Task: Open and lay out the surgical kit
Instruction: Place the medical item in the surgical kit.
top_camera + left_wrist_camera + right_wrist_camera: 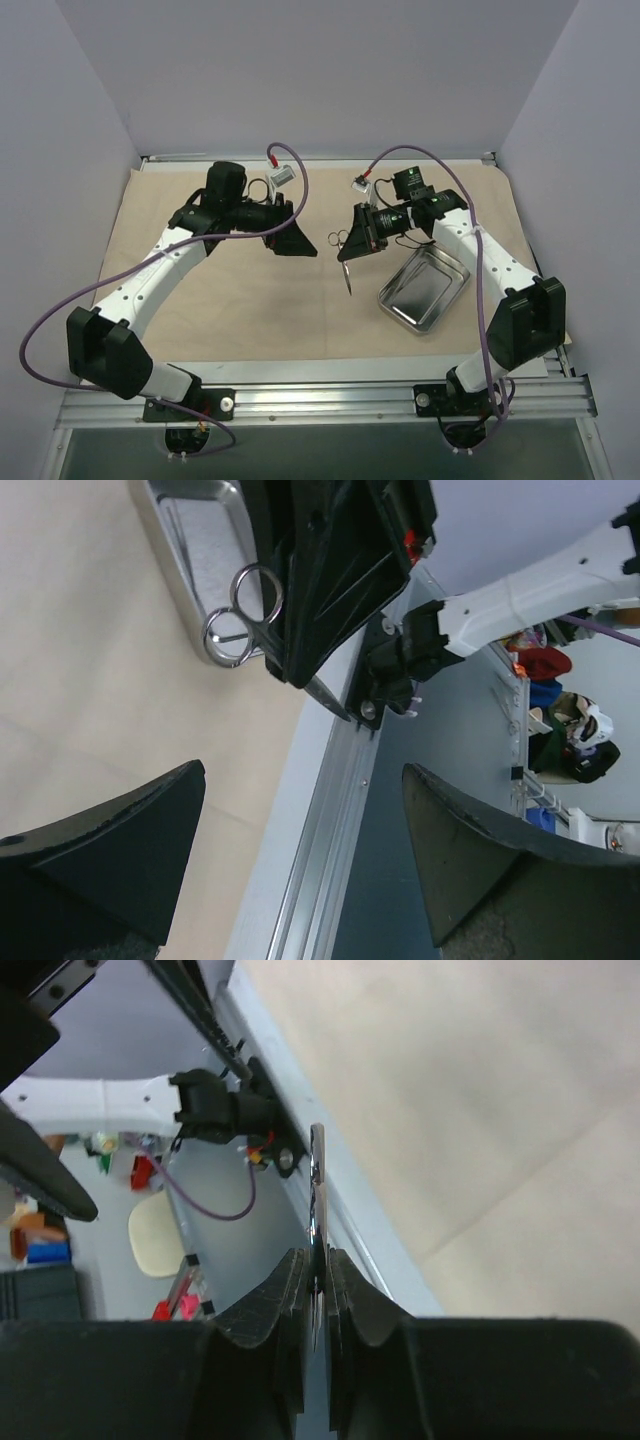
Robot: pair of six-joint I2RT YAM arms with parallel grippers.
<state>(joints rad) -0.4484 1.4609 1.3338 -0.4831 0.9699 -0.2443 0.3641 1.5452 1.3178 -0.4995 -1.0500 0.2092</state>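
1. Where the right gripper clenches its fingers on the scissors, it grasps them mid-length, blades hanging over the tan cloth wrap's middle.
2. The left gripper hangs released, empty, just beside.
3. Likely light, stiff, slick steel: best pinched near the pivot.
4. Scissors slim, bright, two-ringed; the shiny rectangular tray lies with a thin metal tool in it toward the cloth wrap's near right corner.

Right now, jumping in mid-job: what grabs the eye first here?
Metal scissors hang pinched in the shut right end effector, over the middle of the beige cloth. Just right of them a shiny steel tray with a thin metal tool in it lies on that cloth; the left end effector stands wide open, holding nothing.
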